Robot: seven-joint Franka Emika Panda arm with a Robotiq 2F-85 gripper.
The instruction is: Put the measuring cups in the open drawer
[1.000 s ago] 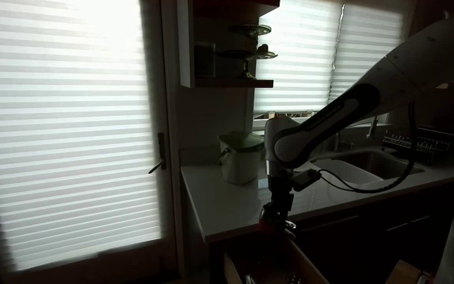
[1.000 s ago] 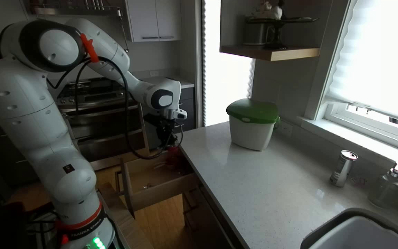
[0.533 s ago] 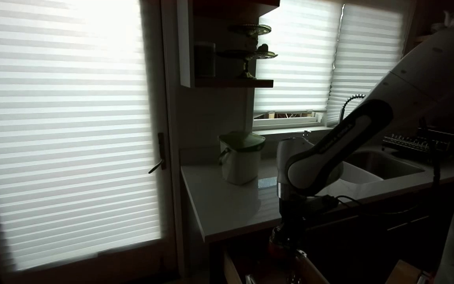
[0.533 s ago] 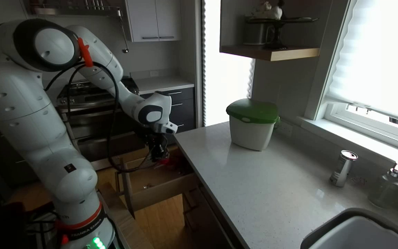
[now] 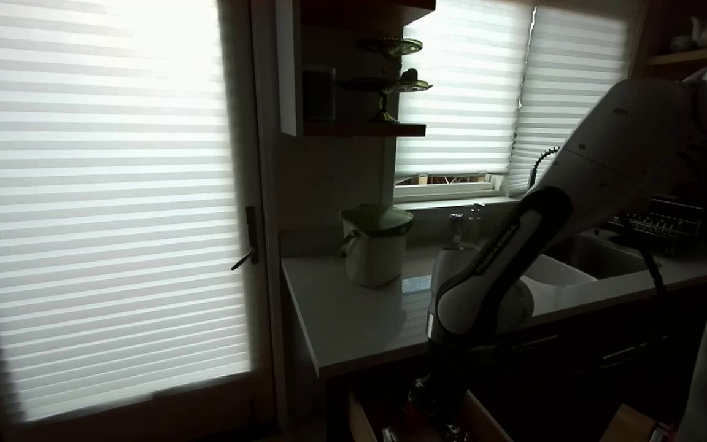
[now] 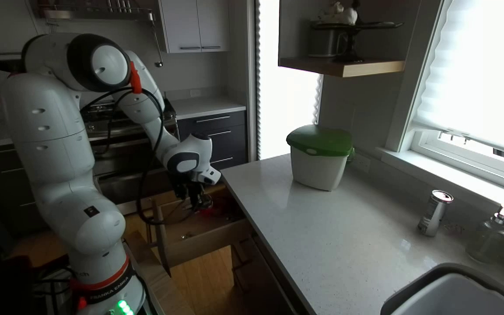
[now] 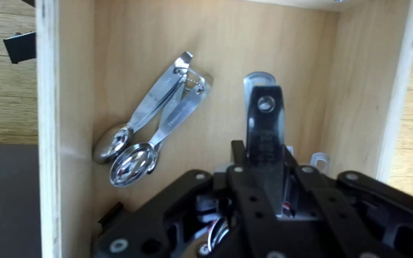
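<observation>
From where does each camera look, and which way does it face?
In an exterior view: in front of the counter, facing door blind and window blinds; arm at right.
In an exterior view: apparently above the counter, looking along it toward the bin; arm and base at left.
Wrist view: at arm's end, looking down into the drawer; pincer at the bottom.
Both exterior views share arm, counter, bin, drawer.

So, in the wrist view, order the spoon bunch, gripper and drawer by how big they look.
1. drawer
2. gripper
3. spoon bunch
Apparent size only: being nearest the camera enlarges the gripper.
</observation>
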